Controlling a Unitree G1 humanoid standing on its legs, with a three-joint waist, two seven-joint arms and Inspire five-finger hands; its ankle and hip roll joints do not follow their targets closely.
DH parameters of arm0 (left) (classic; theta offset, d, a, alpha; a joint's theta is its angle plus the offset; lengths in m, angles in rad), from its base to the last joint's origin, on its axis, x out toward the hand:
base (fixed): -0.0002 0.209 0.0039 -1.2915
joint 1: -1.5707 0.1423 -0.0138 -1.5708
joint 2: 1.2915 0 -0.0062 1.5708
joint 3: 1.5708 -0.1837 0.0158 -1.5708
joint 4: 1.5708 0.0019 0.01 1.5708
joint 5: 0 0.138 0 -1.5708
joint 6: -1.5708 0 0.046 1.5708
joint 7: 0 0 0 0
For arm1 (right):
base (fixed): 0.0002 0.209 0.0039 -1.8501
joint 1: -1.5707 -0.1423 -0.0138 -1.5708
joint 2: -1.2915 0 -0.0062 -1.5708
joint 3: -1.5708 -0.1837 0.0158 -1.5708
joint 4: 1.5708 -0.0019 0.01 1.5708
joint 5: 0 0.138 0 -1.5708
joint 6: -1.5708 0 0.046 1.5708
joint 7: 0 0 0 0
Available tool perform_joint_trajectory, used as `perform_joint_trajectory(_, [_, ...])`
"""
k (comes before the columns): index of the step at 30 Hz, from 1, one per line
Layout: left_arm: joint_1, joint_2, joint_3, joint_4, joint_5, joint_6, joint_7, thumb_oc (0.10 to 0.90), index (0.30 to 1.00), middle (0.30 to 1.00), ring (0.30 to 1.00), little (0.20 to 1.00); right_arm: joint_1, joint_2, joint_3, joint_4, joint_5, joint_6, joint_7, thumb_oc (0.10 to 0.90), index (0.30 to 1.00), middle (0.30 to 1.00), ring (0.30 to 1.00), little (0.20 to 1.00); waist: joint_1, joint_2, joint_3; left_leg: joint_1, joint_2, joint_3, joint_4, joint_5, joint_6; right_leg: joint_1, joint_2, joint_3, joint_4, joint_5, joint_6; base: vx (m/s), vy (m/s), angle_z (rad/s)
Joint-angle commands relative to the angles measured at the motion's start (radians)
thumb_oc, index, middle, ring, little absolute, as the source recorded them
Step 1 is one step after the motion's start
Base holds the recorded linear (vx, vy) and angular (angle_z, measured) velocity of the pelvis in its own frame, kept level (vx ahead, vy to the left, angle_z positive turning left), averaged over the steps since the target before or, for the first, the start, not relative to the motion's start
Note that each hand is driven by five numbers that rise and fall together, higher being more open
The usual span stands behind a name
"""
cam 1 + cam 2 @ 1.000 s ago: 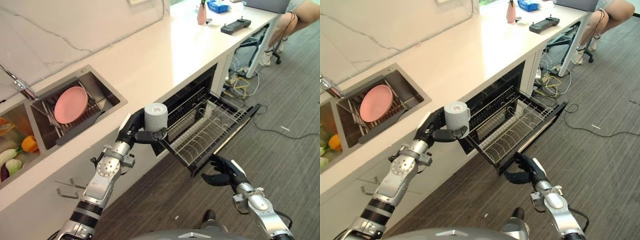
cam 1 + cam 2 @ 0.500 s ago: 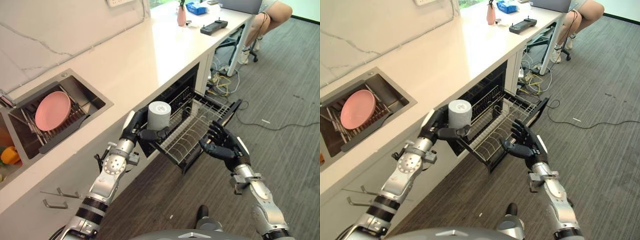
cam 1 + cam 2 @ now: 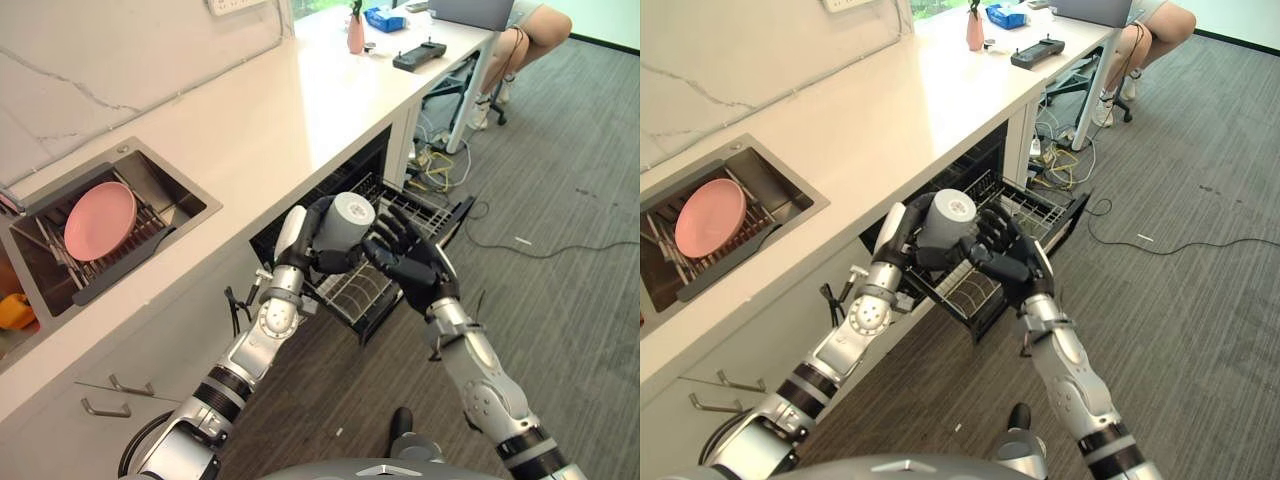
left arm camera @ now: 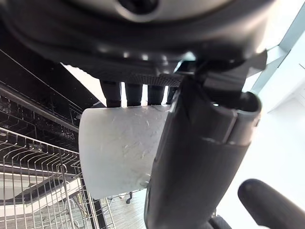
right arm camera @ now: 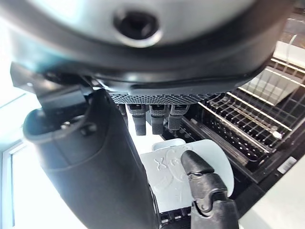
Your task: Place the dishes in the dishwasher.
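Grey and tilted, the cup (image 3: 344,222) sat clamped in the left hand (image 3: 312,232) above the pulled-out dishwasher rack (image 3: 420,215), the right hand (image 3: 410,266) (fingers spread) just beside it, not yet touching.

White marble-veined wall (image 3: 90,60), long pale countertop (image 3: 270,110), grey carpet floor (image 3: 570,250), sunken steel sink (image 3: 150,190), drawer handles (image 3: 110,395)

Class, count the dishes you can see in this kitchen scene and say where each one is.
2. A grey cup held in the left hand above the dishwasher rack, and a pink plate in the sink. Others may be hidden.
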Motion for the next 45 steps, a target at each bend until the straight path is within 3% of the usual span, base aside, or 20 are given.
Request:
perform_joint_trajectory(1, [-0.199, -0.019, -0.026, 0.003, 0.07, -0.068, 0.082, 0.4, 0.3, 0.3, 0.3, 0.3, -0.151, 0.061, 0.016, -0.103, 0.003, -0.106, -0.007, 0.8, 0.9, 0.9, 0.9, 0.9, 0.021, -0.044, -0.061, 0.062, -0.064, 0.009, 0.008, -0.092, 0.003, -0.02, -0.06, -0.03, 0.022, -0.025, 0.116, 0.0, 0.0, 0.0])
perform_joint_trajectory(11, [-0.194, -0.02, -0.067, -0.001, 0.13, -0.057, 0.084, 0.4, 0.3, 0.3, 0.3, 0.3, -0.204, 0.073, 0.01, -0.007, -0.06, -0.099, -0.07, 0.8, 0.9, 0.9, 0.9, 0.9, 0.049, -0.055, -0.072, 0.06, -0.057, -0.009, 0.008, -0.087, 0.001, -0.005, -0.053, -0.051, 0.019, -0.031, 0.11, 0.01, -0.012, 0.05])
perform_joint_trajectory(19, [-0.202, -0.009, -0.074, 0.019, 0.169, -0.055, 0.074, 0.4, 0.3, 0.3, 0.3, 0.3, -0.228, 0.018, 0.037, 0.062, -0.174, -0.043, -0.059, 0.8, 0.9, 0.9, 0.9, 0.9, 0.068, -0.068, -0.076, 0.055, -0.051, -0.023, 0.007, -0.083, -0.002, 0.003, -0.049, -0.061, 0.019, -0.035, 0.108, 0.01, -0.011, 0.07])
perform_joint_trajectory(30, [-0.201, -0.03, -0.093, 0.076, 0.174, -0.038, 0.059, 0.4, 0.3, 0.3, 0.3, 0.3, -0.267, 0.016, 0.077, 0.053, -0.124, -0.028, -0.021, 0.8, 0.9, 0.9, 0.9, 0.9, 0.076, -0.073, -0.079, 0.053, -0.05, -0.032, 0.007, -0.082, -0.002, 0.009, -0.046, -0.07, 0.023, -0.041, 0.104, 0.01, -0.002, 0.06])
perform_joint_trajectory(32, [-0.204, -0.044, -0.1, 0.102, 0.161, -0.025, 0.057, 0.4, 0.3, 0.3, 0.3, 0.3, -0.28, 0.04, 0.089, 0.047, -0.079, -0.033, -0.028, 0.8, 0.9, 0.9, 0.9, 0.9, 0.075, -0.073, -0.08, 0.054, -0.051, -0.032, 0.007, -0.082, -0.002, 0.008, -0.047, -0.069, 0.024, -0.041, 0.104, 0.0, 0.0, 0.0])
perform_joint_trajectory(33, [-0.215, -0.078, -0.109, 0.143, 0.122, -0.007, 0.065, 0.4, 0.3, 0.3, 0.3, 0.3, -0.291, 0.107, 0.09, 0.018, 0.031, -0.067, -0.049, 0.8, 0.9, 0.9, 0.9, 0.9, 0.074, -0.071, -0.079, 0.054, -0.053, -0.03, 0.007, -0.081, -0.001, 0.008, -0.048, -0.068, 0.024, -0.038, 0.104, 0.0, 0.0, 0.0])
perform_joint_trajectory(34, [-0.227, -0.099, -0.12, 0.17, 0.101, 0.01, 0.07, 0.4, 0.3, 0.3, 0.3, 0.3, -0.296, 0.156, 0.11, -0.001, 0.06, -0.079, -0.069, 0.8, 0.9, 0.9, 0.9, 0.9, 0.074, -0.071, -0.079, 0.056, -0.054, -0.028, 0.007, -0.081, 0.0, 0.007, -0.048, -0.066, 0.025, -0.037, 0.102, 0.0, 0.0, 0.0])
perform_joint_trajectory(45, [-0.339, -0.183, -0.22, 0.23, 0.078, 0.038, 0.128, 0.4, 0.3, 0.3, 0.3, 0.3, -0.391, 0.265, 0.188, 0.027, 0.013, -0.098, -0.214, 0.8, 0.9, 0.9, 0.9, 0.9, 0.074, -0.073, -0.081, 0.051, -0.051, -0.026, 0.006, -0.073, 0.001, -0.003, -0.048, -0.067, 0.025, -0.028, 0.099, -0.01, 0.003, 0.0])
